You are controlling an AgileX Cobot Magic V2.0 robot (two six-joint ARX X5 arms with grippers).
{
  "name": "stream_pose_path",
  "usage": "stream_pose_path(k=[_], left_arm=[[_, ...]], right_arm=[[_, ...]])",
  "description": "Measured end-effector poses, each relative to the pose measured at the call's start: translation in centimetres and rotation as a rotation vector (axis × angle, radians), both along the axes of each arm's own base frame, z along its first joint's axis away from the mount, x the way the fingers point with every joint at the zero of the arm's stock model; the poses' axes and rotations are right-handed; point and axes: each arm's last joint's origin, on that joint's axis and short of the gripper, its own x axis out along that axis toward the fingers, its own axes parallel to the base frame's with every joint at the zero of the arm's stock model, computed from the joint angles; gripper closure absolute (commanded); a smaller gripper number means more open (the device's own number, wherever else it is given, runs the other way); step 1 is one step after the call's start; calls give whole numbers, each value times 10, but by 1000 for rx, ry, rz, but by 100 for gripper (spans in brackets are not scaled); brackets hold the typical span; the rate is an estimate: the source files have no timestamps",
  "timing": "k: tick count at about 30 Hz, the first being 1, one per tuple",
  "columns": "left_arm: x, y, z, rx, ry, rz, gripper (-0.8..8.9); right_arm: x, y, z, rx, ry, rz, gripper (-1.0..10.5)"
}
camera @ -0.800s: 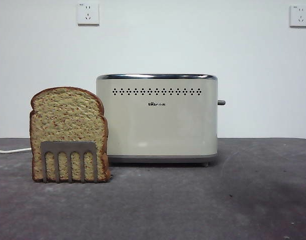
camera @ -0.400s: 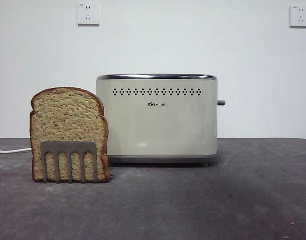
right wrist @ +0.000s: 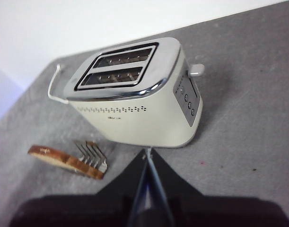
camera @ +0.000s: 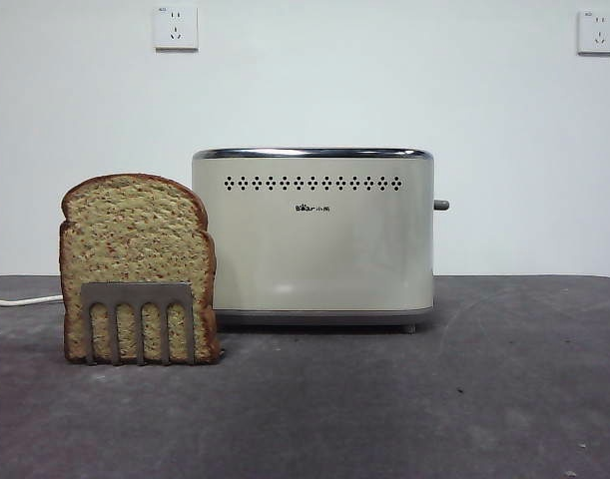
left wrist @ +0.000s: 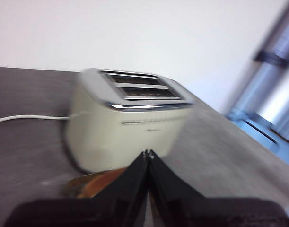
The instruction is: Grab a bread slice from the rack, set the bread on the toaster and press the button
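The slice of bread stands upright in the small silver rack, to the left of the cream toaster. The button sticks out of the toaster's right end. From the right wrist view I look down on the toaster, its two slots, the button, the bread's crust and the rack; my right gripper hangs above, shut and holding nothing. In the blurred left wrist view my left gripper is shut, high over the bread, facing the toaster.
A white cable runs off to the left behind the bread. Two white wall sockets sit on the back wall. Dark grey tabletop stretches in front and to the right of the toaster.
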Motion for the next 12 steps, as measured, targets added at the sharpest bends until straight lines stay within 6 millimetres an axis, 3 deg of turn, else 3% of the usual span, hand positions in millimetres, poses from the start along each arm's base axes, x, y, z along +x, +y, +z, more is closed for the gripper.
stream_pose_path(k=[7,12], left_arm=[[5,-4,36,98,53,-165,822],[0,-9,47,203,77,-244,822]], right_arm=[[0,7,40,-121,12,122,959],[-2,16,50,-163,5,214,958]])
